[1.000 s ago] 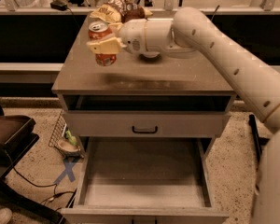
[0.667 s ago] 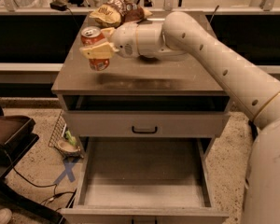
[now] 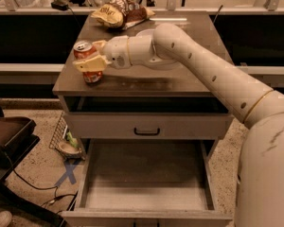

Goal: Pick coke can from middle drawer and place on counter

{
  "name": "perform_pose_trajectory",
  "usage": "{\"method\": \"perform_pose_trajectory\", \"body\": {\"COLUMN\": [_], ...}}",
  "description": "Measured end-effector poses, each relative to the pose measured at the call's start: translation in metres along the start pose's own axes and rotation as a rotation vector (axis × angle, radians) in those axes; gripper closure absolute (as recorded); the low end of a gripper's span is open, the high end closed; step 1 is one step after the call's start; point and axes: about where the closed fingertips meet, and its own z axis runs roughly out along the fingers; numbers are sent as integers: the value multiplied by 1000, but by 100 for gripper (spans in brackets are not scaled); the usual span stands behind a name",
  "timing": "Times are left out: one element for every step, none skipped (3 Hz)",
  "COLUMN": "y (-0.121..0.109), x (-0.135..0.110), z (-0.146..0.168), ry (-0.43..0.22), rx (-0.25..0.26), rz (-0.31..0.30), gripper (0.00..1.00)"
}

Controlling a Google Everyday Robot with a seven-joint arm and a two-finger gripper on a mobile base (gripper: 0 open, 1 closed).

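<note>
The coke can (image 3: 86,52), red with a silver top, is upright in my gripper (image 3: 91,56) over the counter (image 3: 146,82), near its front left corner. The gripper is shut on the can, with one cream finger (image 3: 92,64) across its front. The can's base is at or just above the counter surface; I cannot tell whether it touches. The middle drawer (image 3: 144,178) is pulled fully out below and its floor is bare. My arm (image 3: 199,65) reaches in from the right across the counter.
Chip bags (image 3: 119,13) lie at the counter's back left. A white bowl (image 3: 146,32) sits behind my arm. A closed drawer front with a black handle (image 3: 146,132) is above the open drawer. A black object (image 3: 9,136), cables and a blue tape cross (image 3: 68,174) are on the floor at left.
My gripper has carried the coke can leftward and down, from above the counter's middle-left to low over its front left corner.
</note>
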Motion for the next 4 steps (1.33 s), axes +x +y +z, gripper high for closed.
{"method": "perform_pose_trajectory", "body": {"y": [1, 3, 4, 6], "x": [-1, -2, -2, -3], "z": [2, 5, 7, 11], "ry": [-1, -2, -2, -3], "rx": [-2, -9, -13, -19], "rz": [0, 0, 0, -1], "gripper": [76, 44, 22, 0]}}
